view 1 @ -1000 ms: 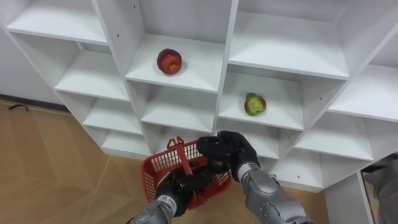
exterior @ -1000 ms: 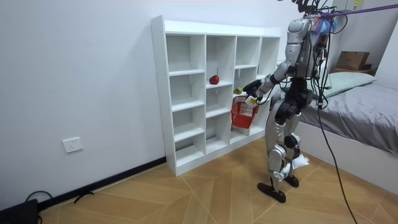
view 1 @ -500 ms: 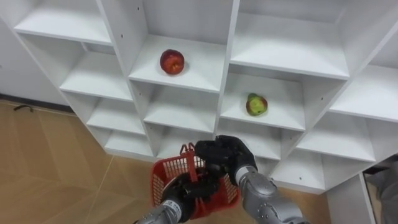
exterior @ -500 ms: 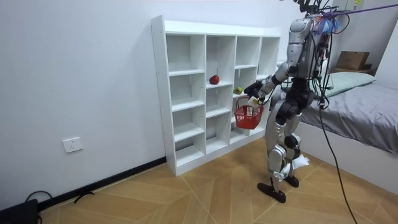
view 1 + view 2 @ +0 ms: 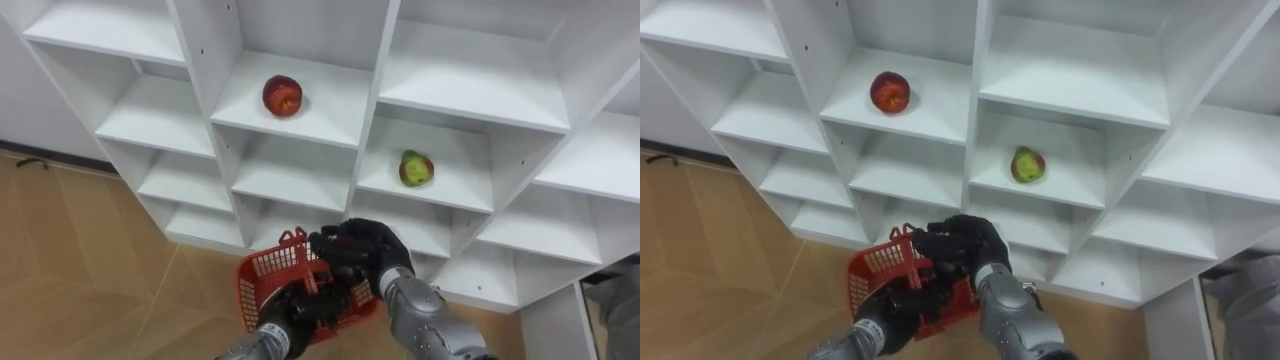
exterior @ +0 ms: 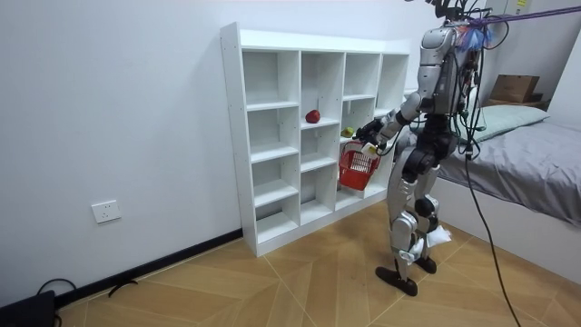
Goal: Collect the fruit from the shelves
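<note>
Left eye view: left hand (image 5: pixel 290 312) clasps the red basket (image 5: pixel 262 275) below the closet (image 5: pixel 470 80) to receive fruit; right hand (image 5: pixel 358 250) over its rim, grip unclear. Red apple (image 5: pixel 283 95) at 11 o'clock, green fruit (image 5: pixel 416 168) at 1.

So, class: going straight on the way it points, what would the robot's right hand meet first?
Probably the red plastic mesh basket: the right hand points forward and down over it, toward its raised handle. Beyond stands the white shelf unit; depth is unclear.

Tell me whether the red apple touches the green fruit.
Apart: the left eye view shows the red apple and green fruit in separate compartments of the closet.
</note>
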